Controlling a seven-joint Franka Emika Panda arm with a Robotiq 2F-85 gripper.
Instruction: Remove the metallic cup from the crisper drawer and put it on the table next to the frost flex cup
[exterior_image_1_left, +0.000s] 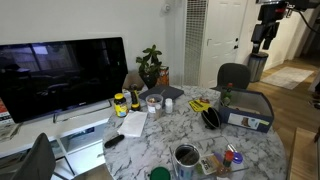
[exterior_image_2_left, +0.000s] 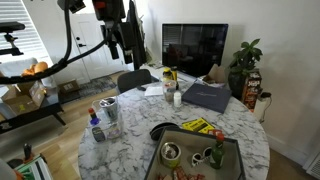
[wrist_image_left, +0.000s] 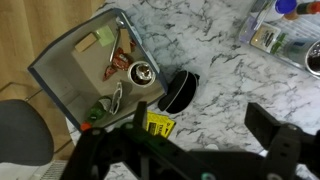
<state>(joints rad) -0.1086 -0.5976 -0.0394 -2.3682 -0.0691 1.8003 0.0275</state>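
The metallic cup (wrist_image_left: 142, 72) stands upright inside the clear crisper drawer (wrist_image_left: 70, 55), among a few small items. It also shows in an exterior view (exterior_image_2_left: 172, 153), in the drawer (exterior_image_2_left: 232, 165) at the table's near edge. A round can stands in the grey box, also seen in an exterior view (exterior_image_2_left: 108, 112). My gripper (wrist_image_left: 200, 116) is open and empty, high above the table and well clear of the drawer. It shows in both exterior views (exterior_image_1_left: 262, 42) (exterior_image_2_left: 117, 48).
On the marble table (exterior_image_1_left: 150, 145) a black rounded object (wrist_image_left: 178, 90) and a yellow packet (wrist_image_left: 158, 125) lie beside the drawer. A blue-capped bottle (exterior_image_2_left: 97, 125) stands by the metallic cup. A TV (exterior_image_1_left: 60, 75), plant (exterior_image_1_left: 150, 65) and chair (exterior_image_1_left: 233, 75) surround the table.
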